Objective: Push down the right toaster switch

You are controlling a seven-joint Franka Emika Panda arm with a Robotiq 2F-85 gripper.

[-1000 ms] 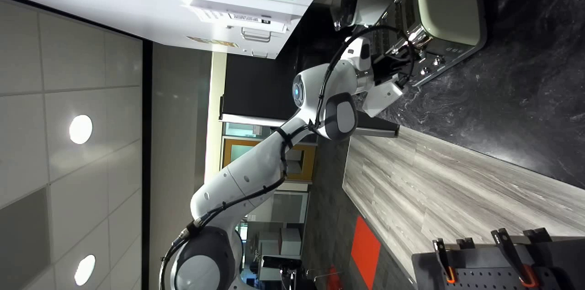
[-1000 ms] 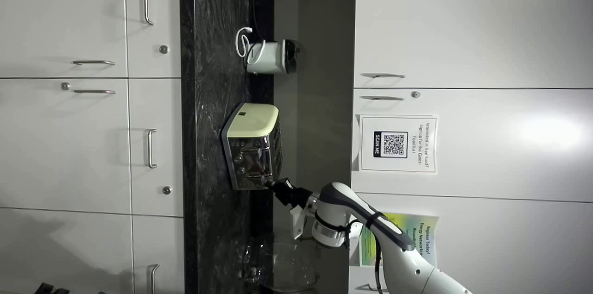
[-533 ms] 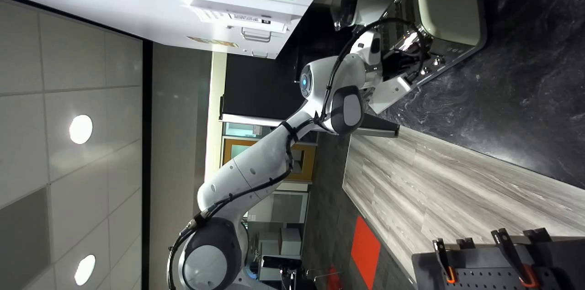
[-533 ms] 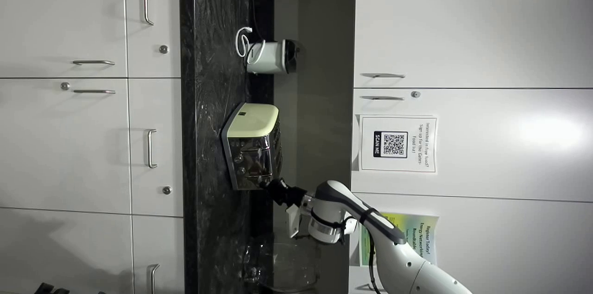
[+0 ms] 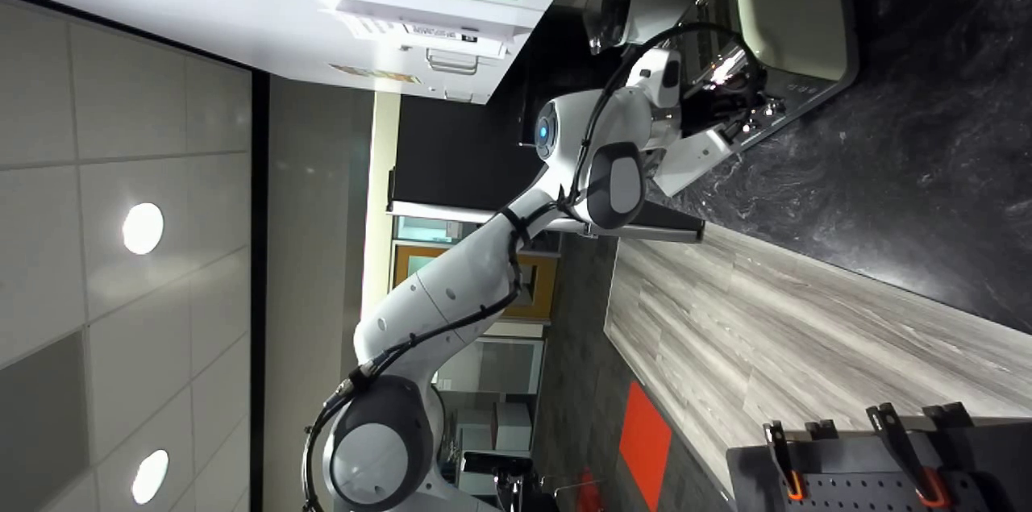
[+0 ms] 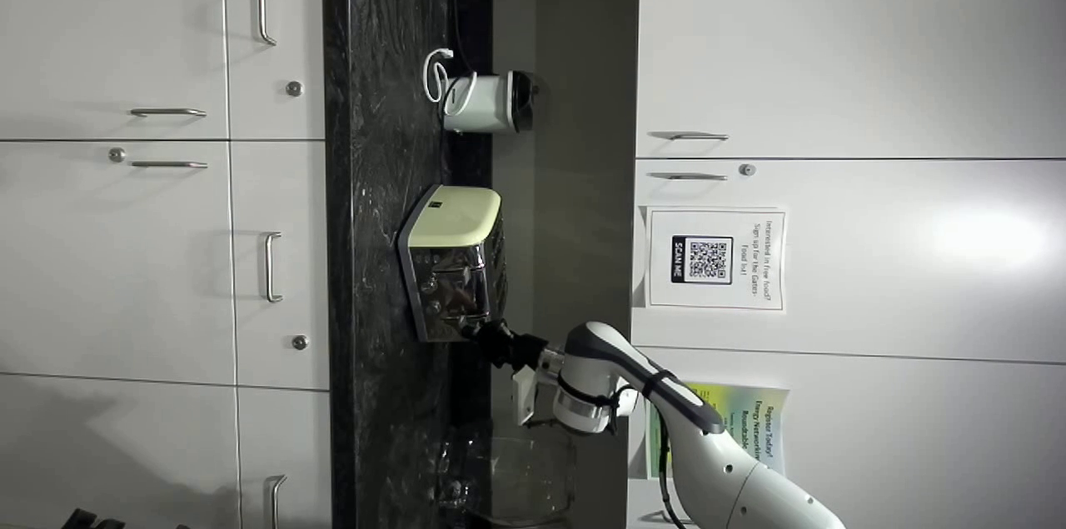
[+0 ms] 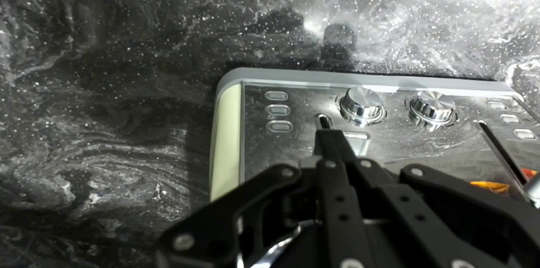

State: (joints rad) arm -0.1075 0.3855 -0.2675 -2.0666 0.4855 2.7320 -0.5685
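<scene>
Hand (image 7: 334, 143) has come lower along the front of the toaster (image 6: 454, 262); toaster hasn't visibly shifted on the surface (image 7: 105, 48). Hand's pressed together, over the toaster's right-hand lever slot (image 7: 324, 122). Risk: angled push — it skids off the right switch into the toaster's knob (image 7: 363, 105) beside that slot, or shoves the toaster. Switch mostly hidden behind the hand — contact and travel can't be told.

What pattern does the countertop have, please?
The dark countertop has pale marbled swirls, clearest in the wrist view.

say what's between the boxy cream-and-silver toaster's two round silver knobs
In the wrist view, only the bare silver front panel of the toaster.
</scene>
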